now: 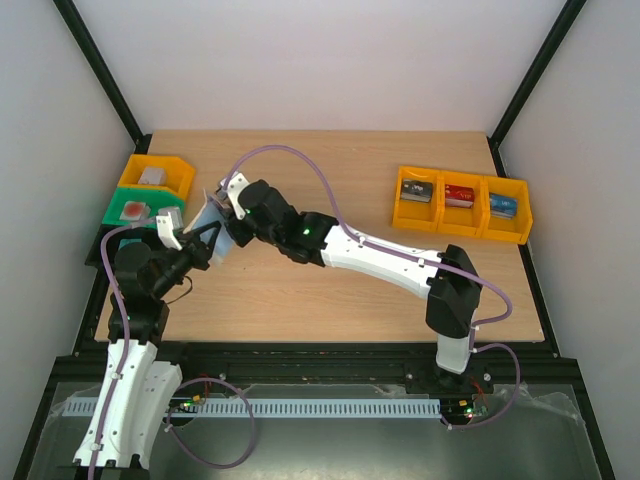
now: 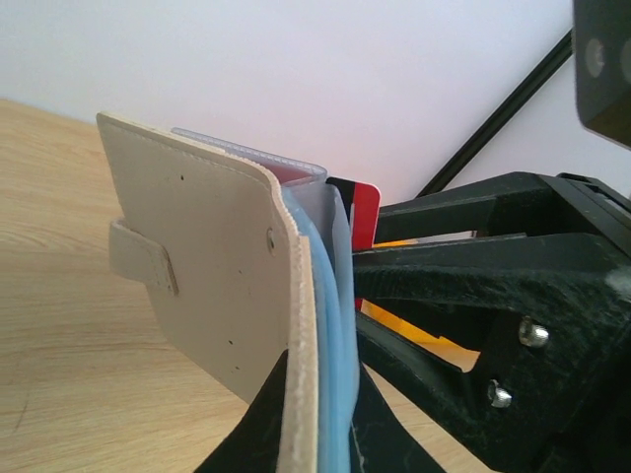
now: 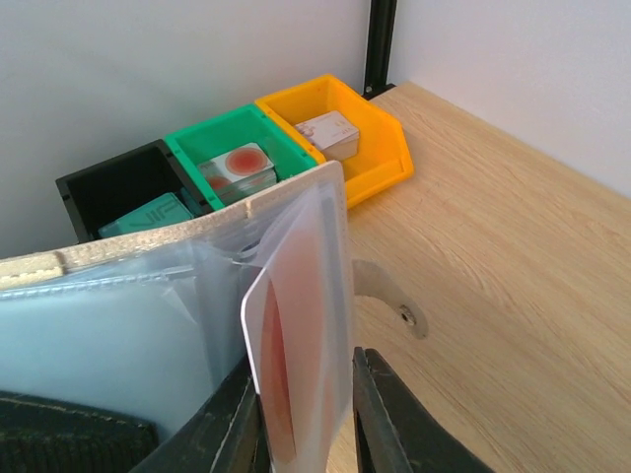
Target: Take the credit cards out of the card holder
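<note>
The card holder (image 2: 207, 256), beige outside and blue inside, stands on edge above the table's left part (image 1: 212, 215). My left gripper (image 2: 320, 372) is shut on its lower edge (image 1: 205, 238). A red credit card (image 2: 367, 212) sticks out of its far side. In the right wrist view that card (image 3: 281, 365) sits in a clear sleeve of the holder (image 3: 118, 325). My right gripper (image 3: 304, 370) is closed on the sleeve and card, one finger on each side. From above, the right gripper (image 1: 228, 205) meets the holder from the right.
A yellow bin (image 1: 157, 175), a green bin (image 1: 135, 210) and a black bin (image 3: 118, 187) stand just behind the holder at the left edge, each with small items. A yellow three-part bin (image 1: 460, 205) sits at the back right. The right arm (image 1: 370, 255) stretches across the table.
</note>
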### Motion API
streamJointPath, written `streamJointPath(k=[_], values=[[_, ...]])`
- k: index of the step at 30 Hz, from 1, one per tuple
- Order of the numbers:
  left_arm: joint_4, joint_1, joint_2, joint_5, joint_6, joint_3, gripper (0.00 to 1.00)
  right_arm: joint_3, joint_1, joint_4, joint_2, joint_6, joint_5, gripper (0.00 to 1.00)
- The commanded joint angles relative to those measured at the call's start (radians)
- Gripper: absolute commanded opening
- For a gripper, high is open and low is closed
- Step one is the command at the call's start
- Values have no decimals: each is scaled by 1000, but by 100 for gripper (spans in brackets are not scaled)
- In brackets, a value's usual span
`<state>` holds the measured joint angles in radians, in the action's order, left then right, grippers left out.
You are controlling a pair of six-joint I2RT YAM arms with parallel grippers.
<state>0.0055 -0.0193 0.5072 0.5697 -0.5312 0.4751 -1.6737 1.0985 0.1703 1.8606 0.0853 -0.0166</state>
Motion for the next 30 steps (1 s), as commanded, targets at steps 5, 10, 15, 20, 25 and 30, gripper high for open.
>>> streamJointPath(k=[5, 10, 15, 20, 25, 30], values=[[-4, 1, -3, -15, 4, -4, 2, -21, 30, 5, -46, -20, -34, 17], [-7, 2, -3, -16, 10, -6, 2, -29, 34, 11, -38, -23, -35, 10], [-10, 2, -3, -28, 12, -8, 2, -31, 34, 16, -44, -23, -48, 2], [-60, 2, 3, -101, 36, -10, 2, -43, 37, 30, -47, -22, -13, 2], [-107, 5, 9, -163, 65, -8, 2, -70, 45, 61, -46, -19, 54, 2], [-111, 9, 10, -174, 62, -12, 2, -74, 49, 73, -52, -13, 71, 2]])
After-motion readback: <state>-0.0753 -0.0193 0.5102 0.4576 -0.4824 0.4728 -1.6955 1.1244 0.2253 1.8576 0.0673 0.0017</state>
